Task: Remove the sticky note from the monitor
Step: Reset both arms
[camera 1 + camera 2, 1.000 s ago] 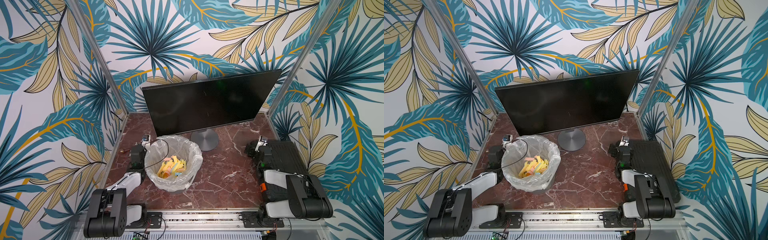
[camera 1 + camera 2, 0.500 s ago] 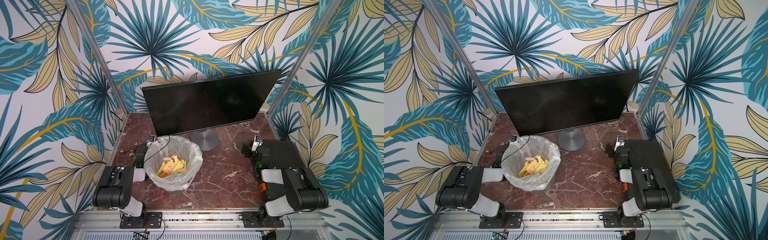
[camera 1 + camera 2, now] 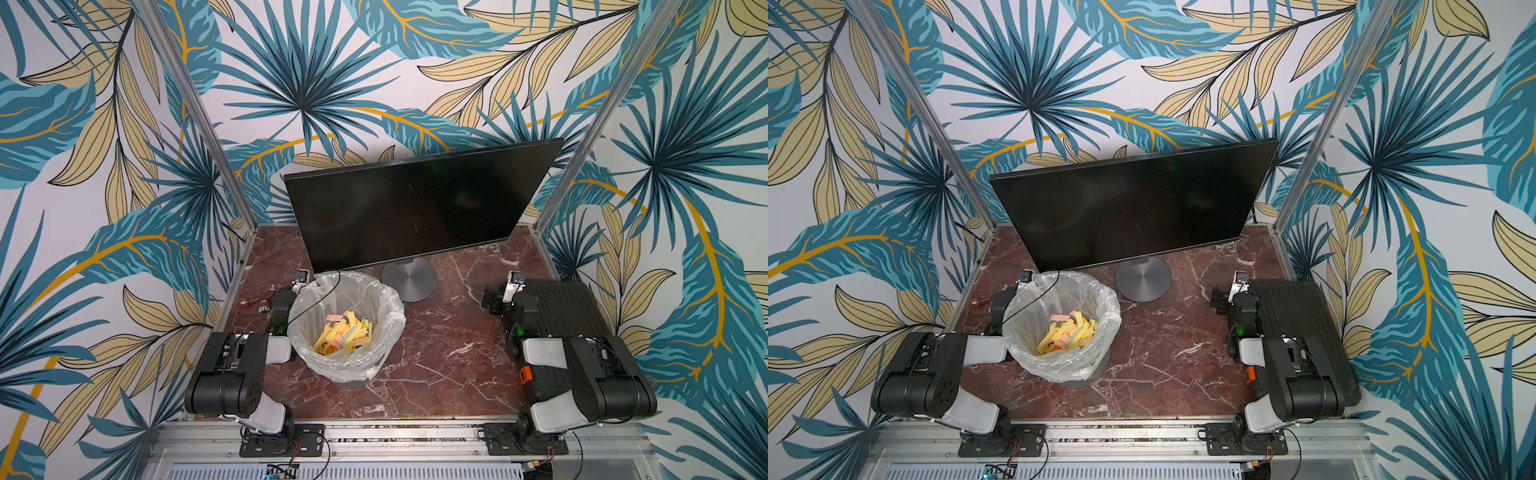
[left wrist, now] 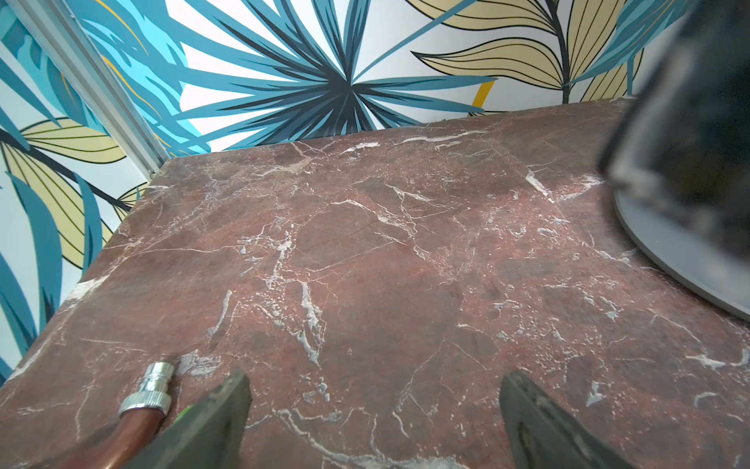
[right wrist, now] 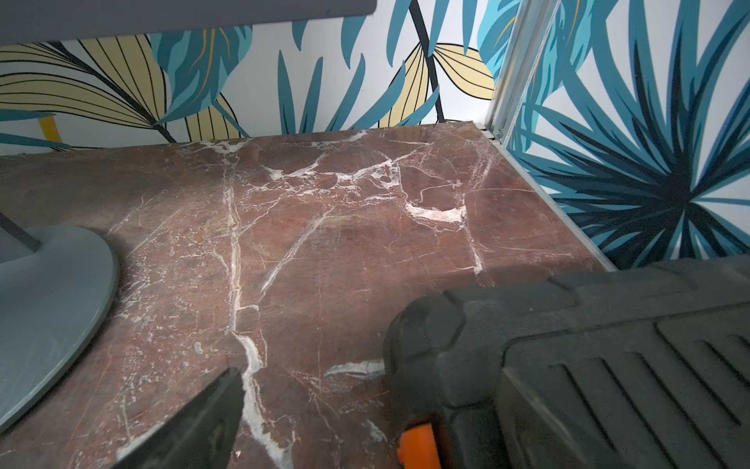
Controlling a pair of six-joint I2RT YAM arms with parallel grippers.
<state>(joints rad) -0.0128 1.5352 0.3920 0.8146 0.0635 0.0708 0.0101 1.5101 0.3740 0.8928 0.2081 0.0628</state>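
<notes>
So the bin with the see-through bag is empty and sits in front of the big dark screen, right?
No, the grey bin lined with a clear plastic bag is not empty: it holds yellow and pink paper notes, as both top views show. It does sit in front of the wide dark-screened monitor.

Marble table (image 3: pixel 451 332) bears monitor (image 3: pixel 415 208), bin (image 3: pixel 392 332), black case (image 3: pixel 561 307).

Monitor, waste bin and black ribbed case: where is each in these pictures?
monitor (image 3: pixel 415 216), in a top view, on the middle of its dark screen.
waste bin (image 3: pixel 392 320), in a top view, on its liner-covered side wall.
black ribbed case (image 3: pixel 1296 316), in a top view, on its ribbed lid.
</notes>
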